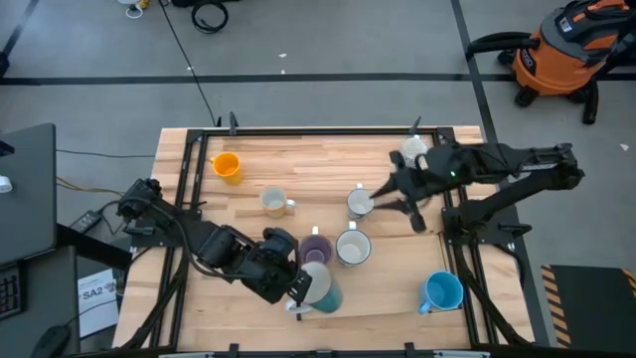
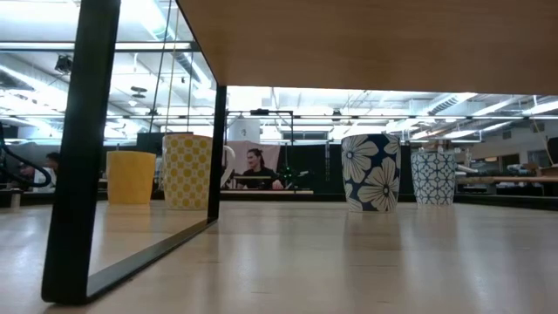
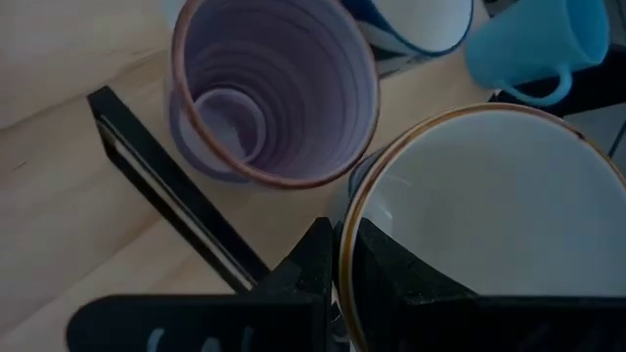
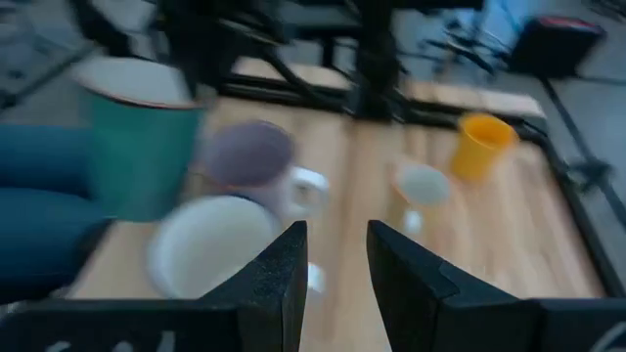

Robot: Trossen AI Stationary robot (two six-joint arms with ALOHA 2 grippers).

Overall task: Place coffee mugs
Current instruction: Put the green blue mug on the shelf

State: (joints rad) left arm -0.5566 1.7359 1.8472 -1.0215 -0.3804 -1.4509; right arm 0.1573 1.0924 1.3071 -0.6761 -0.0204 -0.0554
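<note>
Eight mugs show from above, and the purple mug (image 1: pixel 316 246) makes a handy landmark since it sits mid-table. Just beside it, toward the near edge, the left gripper (image 1: pixel 301 288) has its jaws clenched on the rim of a teal mug (image 1: pixel 320 285) with a pale inside; the left wrist view shows one finger inside the lip and one outside, with the purple mug right next door. Whether the teal mug is resting on the wood or lifted a hair off it, I honestly can't tell from overhead.

Right of the purple mug sits a white mug (image 1: pixel 352 247), nearly touching it. Farther back from that, another white mug (image 1: pixel 360 203) has the right gripper (image 1: pixel 383 202) hovering just beside it, jaws released and holding nothing. Off to the back left of the purple one sit a cream mug (image 1: pixel 275 201) and, farther still, the orange mug (image 1: pixel 227 165). The blue mug (image 1: pixel 441 291) sits well to the right, near the front edge.

My read: the left arm is mid-placement, setting the teal mug down next to the cluster. The next move calls for lowering it flat, letting go cleanly, and pulling straight up so the finger inside doesn't tip it into the purple mug.
</note>
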